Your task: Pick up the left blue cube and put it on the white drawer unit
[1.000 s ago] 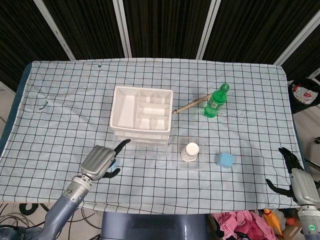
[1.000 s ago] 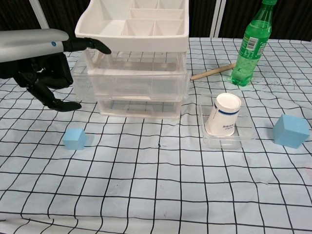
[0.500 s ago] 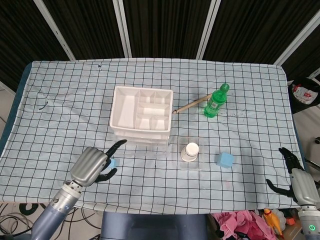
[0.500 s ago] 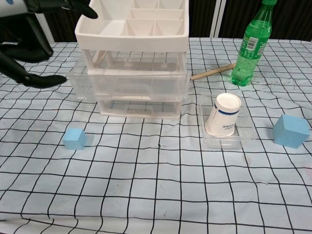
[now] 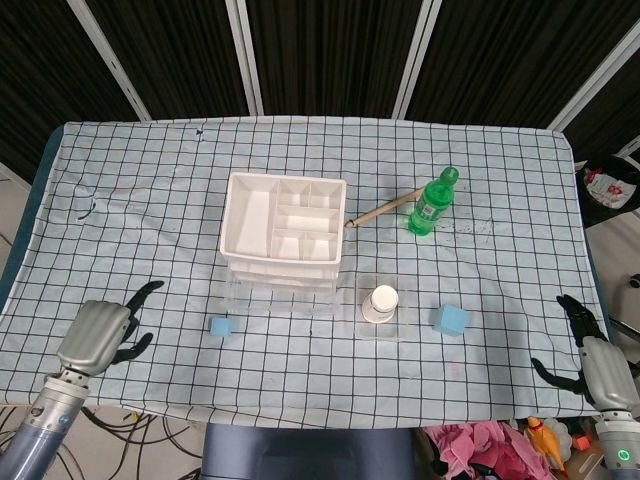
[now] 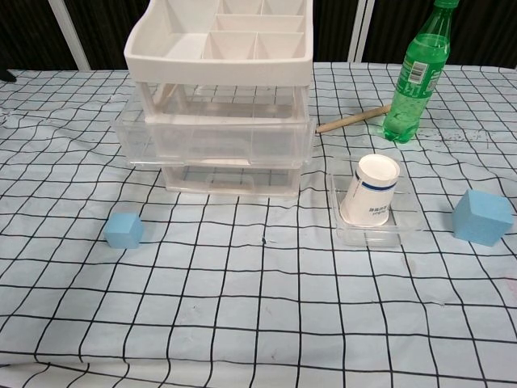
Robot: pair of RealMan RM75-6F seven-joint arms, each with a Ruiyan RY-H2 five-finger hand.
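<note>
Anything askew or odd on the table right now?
The white paper cup stands upside down inside its clear plastic tray. The top clear drawer of the white drawer unit looks slightly pulled out.

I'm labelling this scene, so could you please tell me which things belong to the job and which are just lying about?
Job: left blue cube, white drawer unit, left hand.
Lying about: right blue cube, green bottle, paper cup in clear tray, wooden stick, right hand.

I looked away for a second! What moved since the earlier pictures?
The left hand pulled away from the left blue cube, back toward the table's left edge, holding nothing. The cube stayed on the cloth, and the white drawer unit, cup and right hand stayed put.
</note>
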